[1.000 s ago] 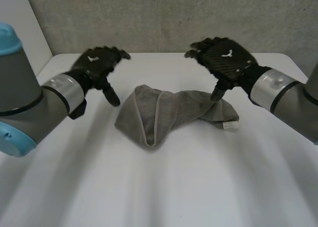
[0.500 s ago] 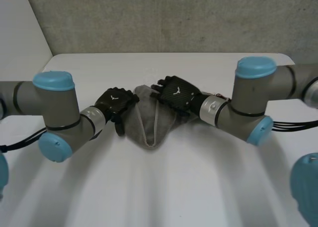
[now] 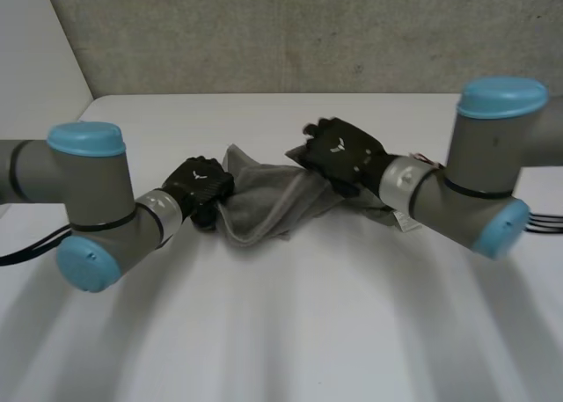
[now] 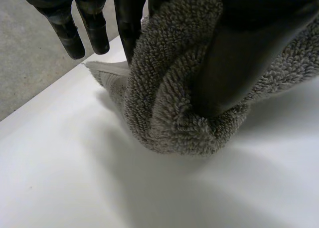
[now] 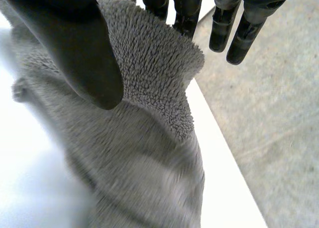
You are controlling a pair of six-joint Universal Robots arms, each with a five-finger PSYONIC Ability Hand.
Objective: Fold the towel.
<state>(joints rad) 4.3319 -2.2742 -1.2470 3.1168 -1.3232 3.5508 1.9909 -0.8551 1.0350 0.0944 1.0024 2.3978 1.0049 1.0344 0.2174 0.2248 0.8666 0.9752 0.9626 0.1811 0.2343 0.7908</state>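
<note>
A grey terry towel (image 3: 264, 204) lies bunched in the middle of the white table (image 3: 281, 332). My left hand (image 3: 201, 184) is at the towel's left edge. In the left wrist view its thumb (image 4: 249, 48) presses a thick fold of towel (image 4: 169, 103) against the fingers (image 4: 129, 18), just above the table. My right hand (image 3: 341, 151) is at the towel's upper right part. In the right wrist view its thumb (image 5: 70, 38) pinches a raised edge of towel (image 5: 149, 153) against the fingers (image 5: 184, 8). A small white label (image 3: 406, 219) shows at the towel's right end.
A grey wall (image 3: 281, 32) rises behind the table's far edge. Both forearms with blue-capped elbows (image 3: 88, 200) (image 3: 484, 191) reach low over the table on either side of the towel. Grey floor (image 5: 259, 113) shows past the table's edge.
Both hands came down from open and raised above the table onto the towel and closed on it. The towel is now pulled up and bunched between them, and the right hand has shifted right.
</note>
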